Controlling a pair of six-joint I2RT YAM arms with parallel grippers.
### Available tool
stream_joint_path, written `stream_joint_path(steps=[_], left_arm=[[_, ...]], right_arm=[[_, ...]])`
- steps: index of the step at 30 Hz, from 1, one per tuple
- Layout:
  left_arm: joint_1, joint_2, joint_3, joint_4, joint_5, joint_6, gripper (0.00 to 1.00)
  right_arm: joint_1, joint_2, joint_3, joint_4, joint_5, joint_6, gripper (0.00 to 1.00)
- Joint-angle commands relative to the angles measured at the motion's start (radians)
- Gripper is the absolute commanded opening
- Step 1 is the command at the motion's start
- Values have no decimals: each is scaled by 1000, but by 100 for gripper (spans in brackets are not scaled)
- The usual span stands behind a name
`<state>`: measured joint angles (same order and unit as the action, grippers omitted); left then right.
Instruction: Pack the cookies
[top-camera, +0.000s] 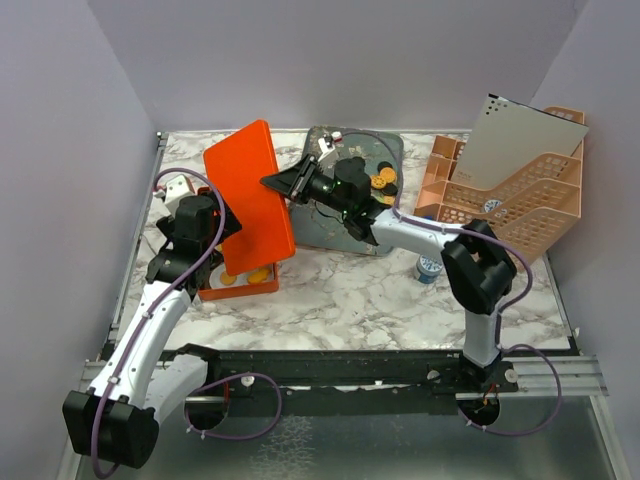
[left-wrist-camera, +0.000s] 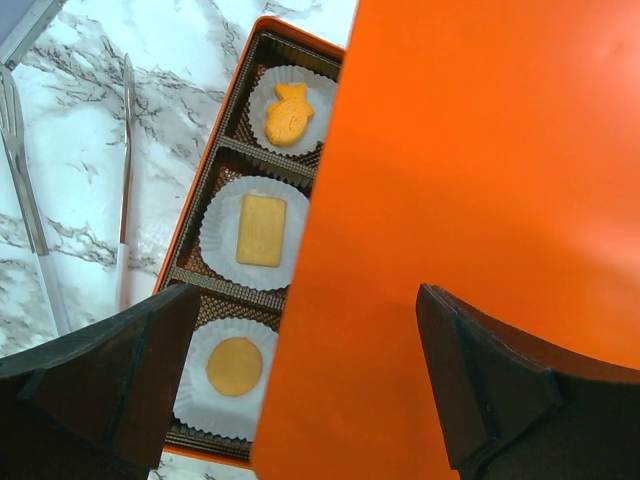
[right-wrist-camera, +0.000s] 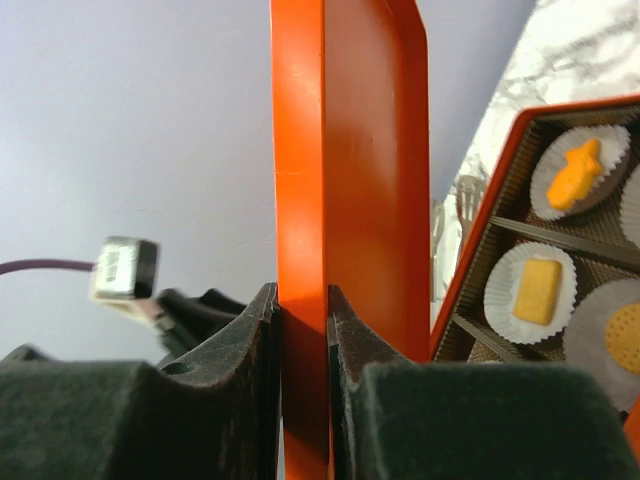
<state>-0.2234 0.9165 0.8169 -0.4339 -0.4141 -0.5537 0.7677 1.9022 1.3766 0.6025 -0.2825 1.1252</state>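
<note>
The orange lid (right-wrist-camera: 370, 180) was clamped upright in the right hand (right-wrist-camera: 303, 292). The left hand (left-wrist-camera: 307, 295) was spread apart beside it. Three cookies (left-wrist-camera: 261, 229) were seen in the box (left-wrist-camera: 216, 150), left of centre.

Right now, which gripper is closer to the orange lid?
Right. The right gripper is clamped on the lid's edge. The left gripper hangs open at the lid's broad face, above the box, not gripping it.
</note>
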Motion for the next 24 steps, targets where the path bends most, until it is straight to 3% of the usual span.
stream_joint_path(steps=[1, 11, 24], left_arm=[[7, -30, 29, -24, -17, -39, 99], [50, -11, 18, -3, -6, -25, 99], [362, 147, 12, 59, 310, -79, 99]], right_arm=[[-7, 89, -20, 246, -9, 179, 1], [35, 241, 19, 379, 41, 330, 1], [77, 393, 92, 426, 143, 427, 1]])
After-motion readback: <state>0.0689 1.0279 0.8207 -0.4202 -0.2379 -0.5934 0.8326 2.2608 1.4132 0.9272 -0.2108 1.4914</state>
